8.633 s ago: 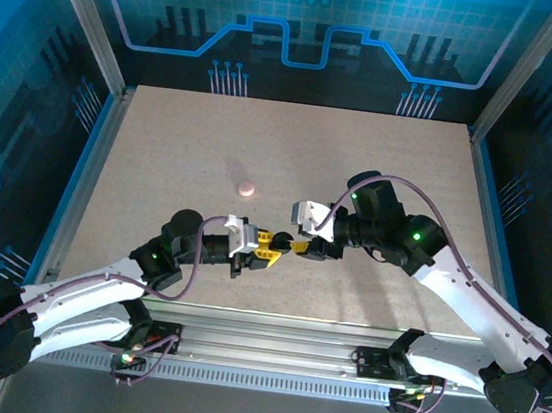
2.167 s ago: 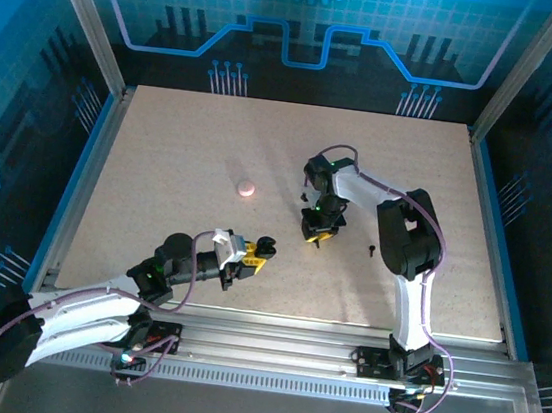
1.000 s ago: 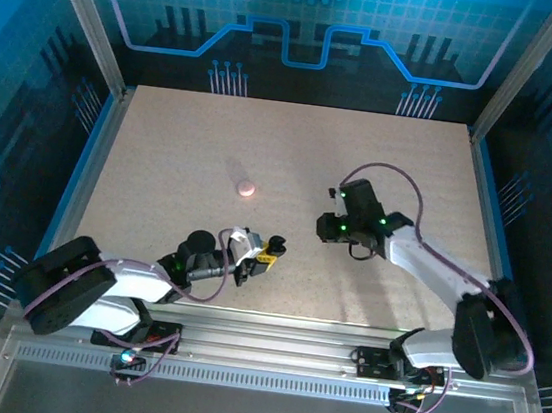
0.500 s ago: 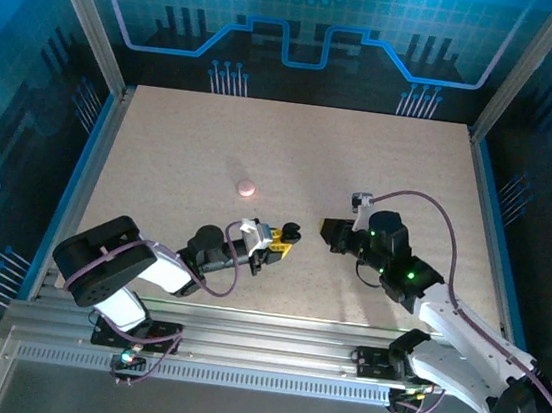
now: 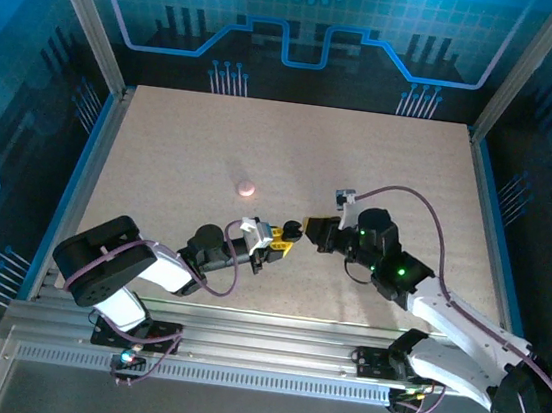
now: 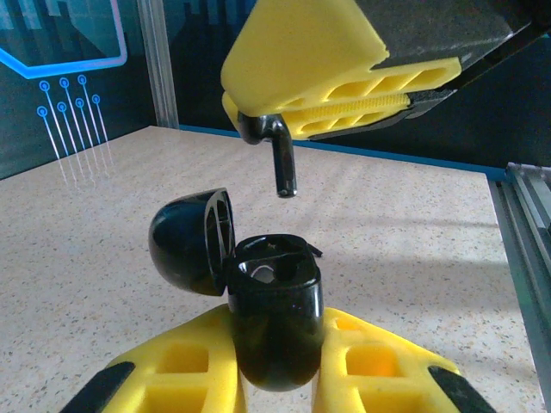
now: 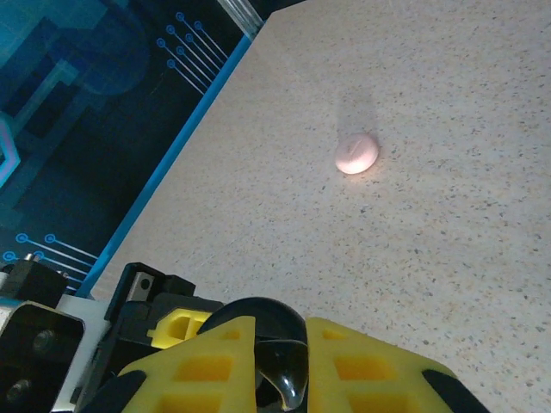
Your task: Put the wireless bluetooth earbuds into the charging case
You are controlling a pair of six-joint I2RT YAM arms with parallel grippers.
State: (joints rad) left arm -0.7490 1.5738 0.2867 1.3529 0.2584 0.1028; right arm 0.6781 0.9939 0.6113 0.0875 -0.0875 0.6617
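Nearest, along the front edge of the worktop (image 5: 391,170): an aluminium rail (image 5: 268,352) carrying both arm bases.

Just past it, in the near middle of the worktop, left jaws and right jaws almost tip to tip.

Between the left jaws, shut tight: the black charging case (image 6: 271,318). Stands upright with yellow pads against both sides of its lower body. Lid (image 6: 188,243) swung open and leaning off to the left in the left wrist view, mouth facing up.

Between the right jaws, clamped by its rounded head: a black earbud (image 6: 277,155). Hangs stem-down just above the open mouth of the case, apart from it, not yet inside. In the right wrist view, the same earbud (image 7: 284,379) pinched between two yellow pads, with the left arm's yellow and black parts close beneath.

Around that meeting point, open speckled surface to the left, to the right and beyond.

Farther out and a little to the left, well apart from both jaws: a pink round case (image 5: 247,188), lying flat and alone, near no edge.

Beyond it, more open worktop up to the far edge. Bounded left and right by a blue rim (image 5: 86,178) and slanting metal posts (image 5: 83,12), with a dark blue printed wall at the back.
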